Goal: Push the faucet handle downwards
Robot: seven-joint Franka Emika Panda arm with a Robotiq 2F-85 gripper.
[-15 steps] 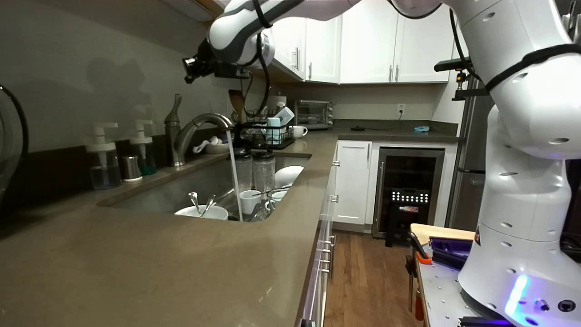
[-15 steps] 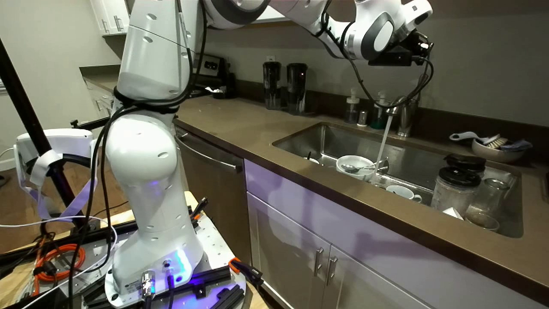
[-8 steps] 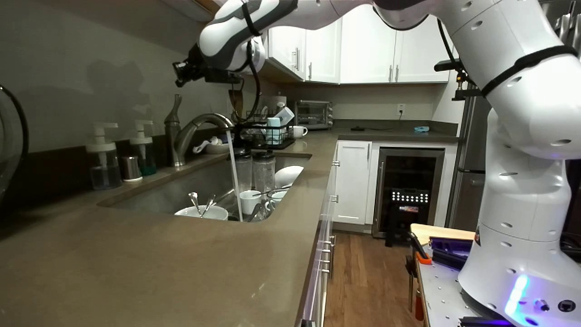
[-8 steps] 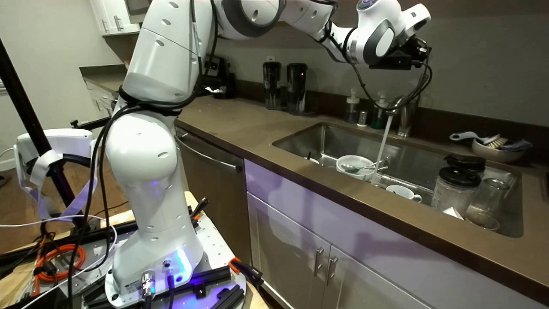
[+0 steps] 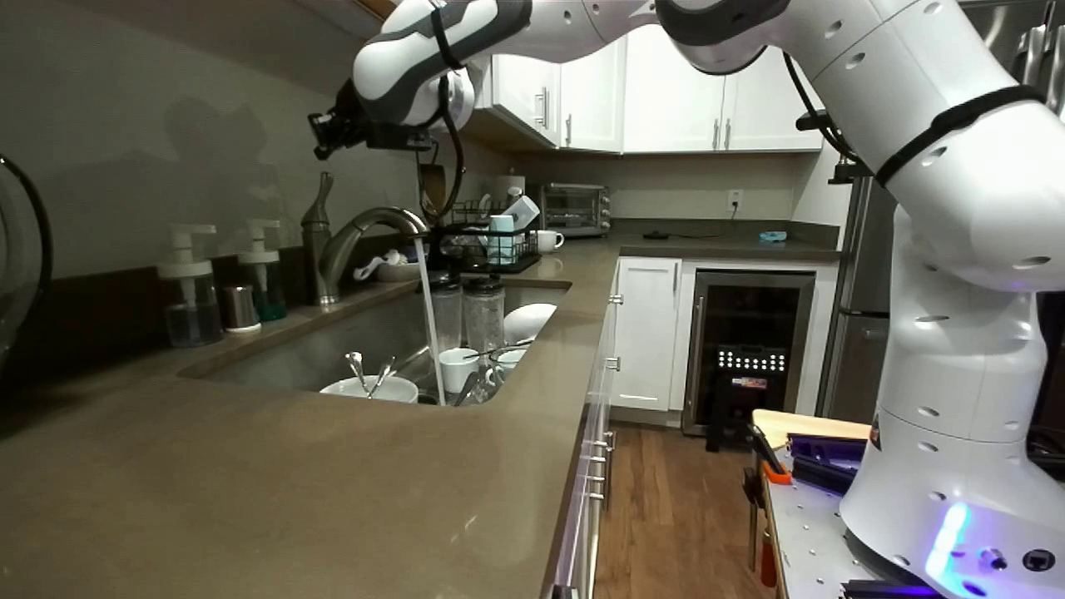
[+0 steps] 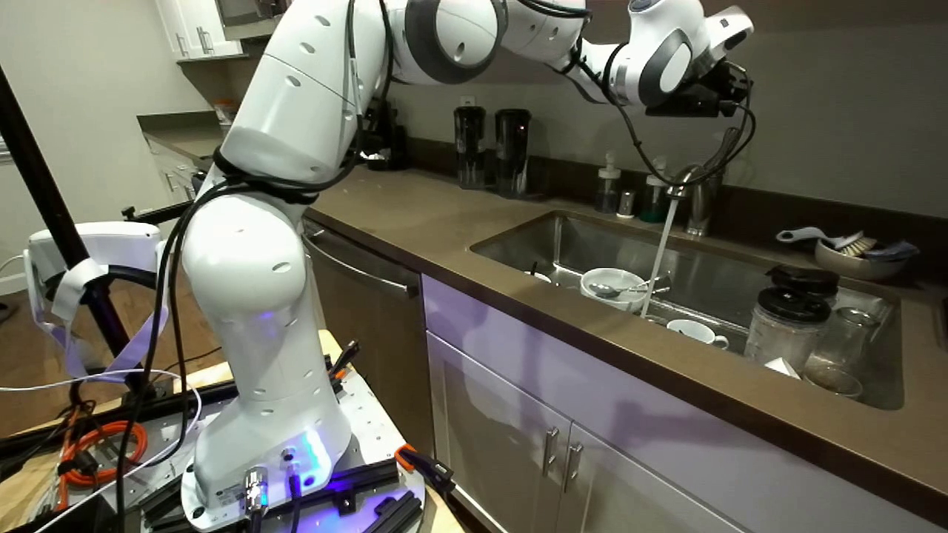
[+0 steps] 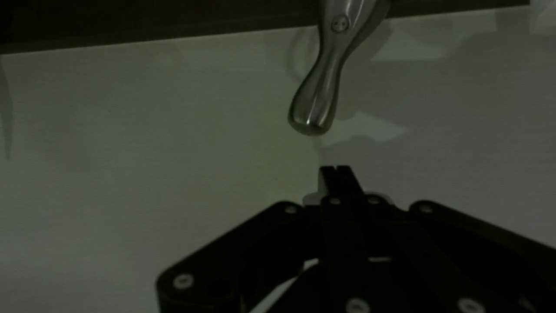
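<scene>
The faucet handle (image 5: pixel 321 198) is a slim grey-metal lever that points up from the steel faucet body (image 5: pixel 316 262). In the wrist view the handle (image 7: pixel 319 93) hangs from the top edge, its rounded end just ahead of the fingertips. In an exterior view the faucet body (image 6: pixel 702 207) shows, with cables hanging in front of the handle. Water runs from the curved spout (image 5: pixel 374 218) into the sink. My gripper (image 5: pixel 319 137) is above the handle's tip with a gap. In the wrist view the fingertips (image 7: pixel 335 168) are together with nothing between them.
The wall is close behind the faucet. Soap dispensers (image 5: pixel 190 291) and a metal cup (image 5: pixel 240 309) stand beside it. The sink (image 6: pixel 563 240) holds bowls, a mug and lidded jars (image 6: pixel 789 326). A scrub-brush bowl (image 6: pixel 859 260) and a dish rack (image 5: pixel 499 249) stand farther along. Cables (image 6: pixel 729 159) hang below the wrist.
The arm has reached forward toward the wall, and my gripper has moved slightly down, to above the handle's tip. The handle and running water look unchanged.
</scene>
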